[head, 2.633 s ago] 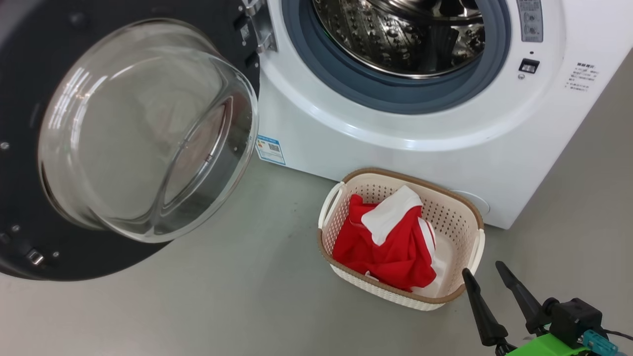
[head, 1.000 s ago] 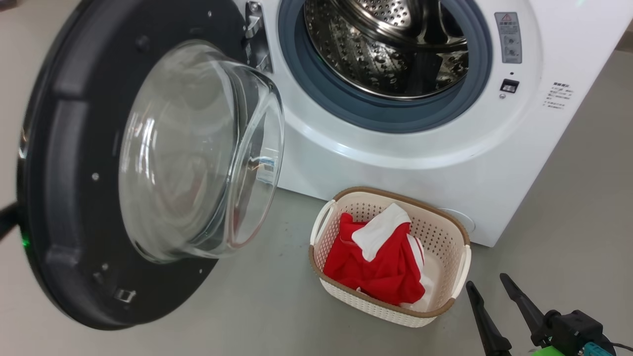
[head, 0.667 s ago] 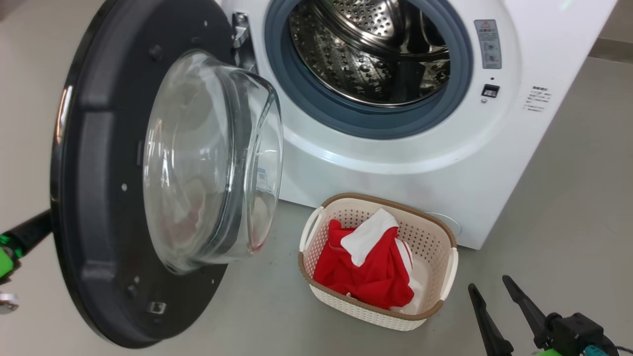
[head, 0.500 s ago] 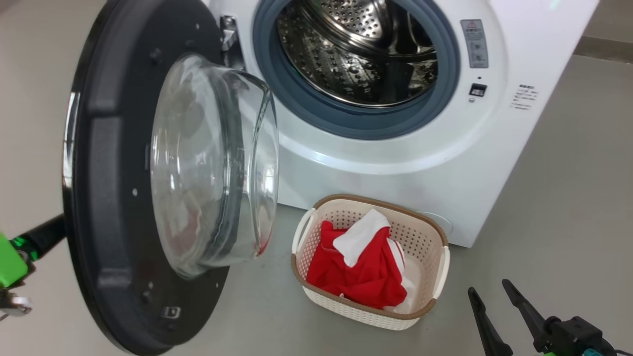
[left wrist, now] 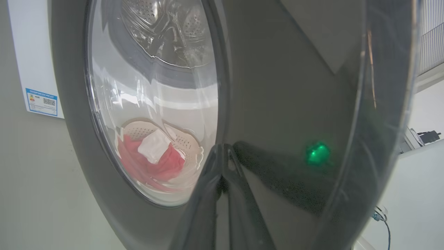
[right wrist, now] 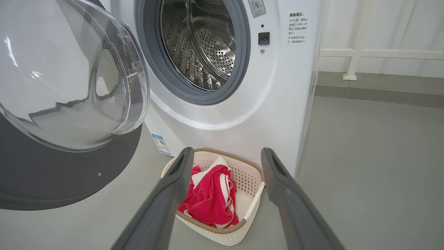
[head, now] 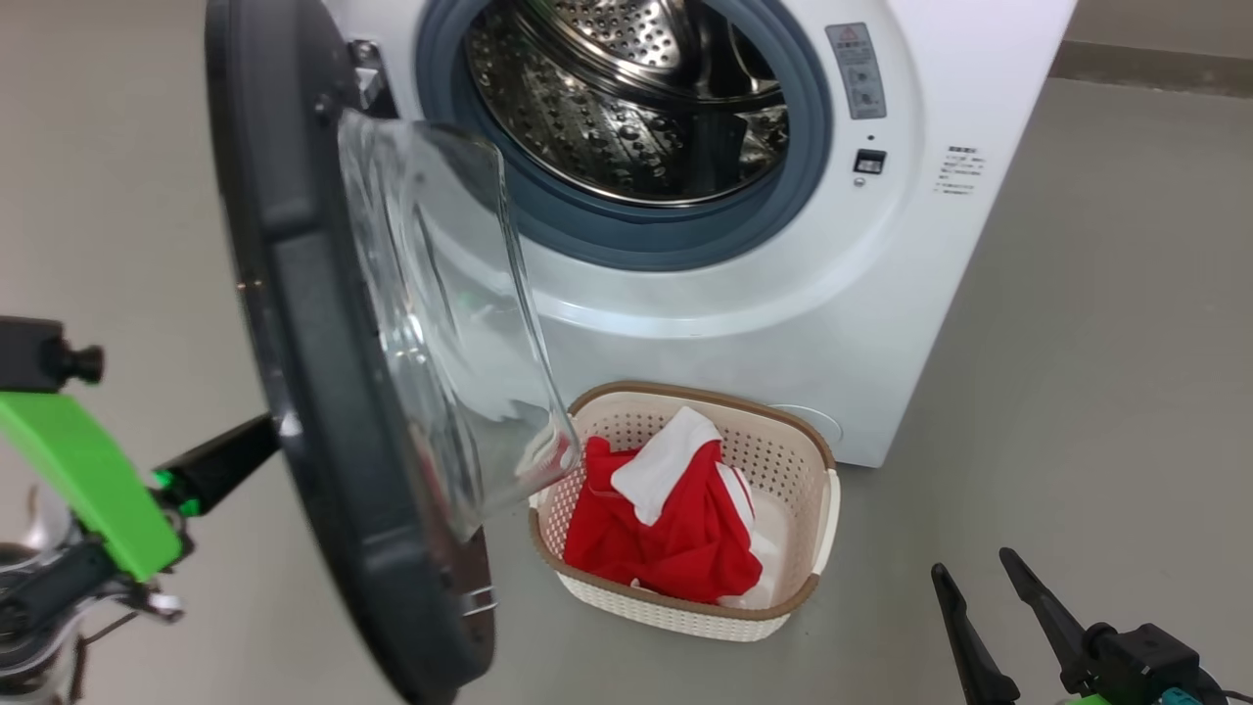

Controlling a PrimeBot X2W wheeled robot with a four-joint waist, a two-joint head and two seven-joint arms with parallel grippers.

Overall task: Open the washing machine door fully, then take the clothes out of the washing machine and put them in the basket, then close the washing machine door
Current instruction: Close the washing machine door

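The washing machine door (head: 323, 392) is what has changed. A moment ago its inner side faced us almost flat, wide open. Now we see it nearly edge-on, swung about halfway back toward the washing machine (head: 744, 333) (the head camera has also turned, so part of this shift is only our own view). The left gripper (head: 262, 433) has come in from the left, behind the door. Its two fingers are pressed together with nothing between them, and in the left wrist view their tips rest against the door's glossy outer side. So we judge that it pushes the door and does not hold it.

The clothes (head: 675, 529) lie in the basket (head: 675, 622), which stands on the floor (head: 1077, 392) just in front of the machine. The drum (head: 626, 108) looks empty as far as we can see into it. This means, in our judgement, that the unloading is done and the last step, closing the door, is in progress. The door is not yet near the grey rubber ring (head: 626, 250), so the push must go on until it latches. The right gripper (head: 969, 563) hangs low at our right, near the basket but apart from it, with jaws spread wide and empty.
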